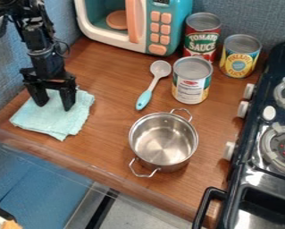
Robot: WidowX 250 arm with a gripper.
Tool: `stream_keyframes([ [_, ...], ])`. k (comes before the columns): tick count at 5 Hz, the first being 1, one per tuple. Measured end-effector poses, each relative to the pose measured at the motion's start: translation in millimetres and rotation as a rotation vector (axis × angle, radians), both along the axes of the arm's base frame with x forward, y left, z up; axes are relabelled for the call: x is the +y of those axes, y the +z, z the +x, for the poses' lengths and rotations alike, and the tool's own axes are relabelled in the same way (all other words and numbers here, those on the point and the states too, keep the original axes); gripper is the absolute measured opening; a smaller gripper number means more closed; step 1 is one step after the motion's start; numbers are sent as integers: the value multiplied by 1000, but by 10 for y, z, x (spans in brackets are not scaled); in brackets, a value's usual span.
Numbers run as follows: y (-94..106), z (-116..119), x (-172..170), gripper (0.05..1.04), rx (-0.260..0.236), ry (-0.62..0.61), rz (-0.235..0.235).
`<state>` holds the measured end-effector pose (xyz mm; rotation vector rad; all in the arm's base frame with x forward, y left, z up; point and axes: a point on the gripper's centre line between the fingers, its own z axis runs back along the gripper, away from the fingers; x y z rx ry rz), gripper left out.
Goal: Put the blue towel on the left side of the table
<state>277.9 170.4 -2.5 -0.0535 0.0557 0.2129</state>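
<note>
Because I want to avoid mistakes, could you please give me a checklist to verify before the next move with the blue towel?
1. Blue towel on the picture's left side of the table: ok.
2. Gripper over the towel, fingers apart: ok.
3. Fingertips touching the towel: cannot tell.
4. Spoon apart from the towel: ok.
5. Pot upright and apart from the towel: ok.

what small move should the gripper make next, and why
Probably lift the gripper straight up, away from the blue towel: the towel already lies on the left side of the table, and the gripper's fingers stand apart over it.
</note>
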Motion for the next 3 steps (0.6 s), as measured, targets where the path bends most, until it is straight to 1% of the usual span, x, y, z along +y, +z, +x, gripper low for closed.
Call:
stream_keyframes([
  [1,168,36,-101,999,-76,3,-19],
  [2,438,50,-158,999,-158,-22,-17],
  [3,474,-15,-115,999,-164,-25,-14],
])
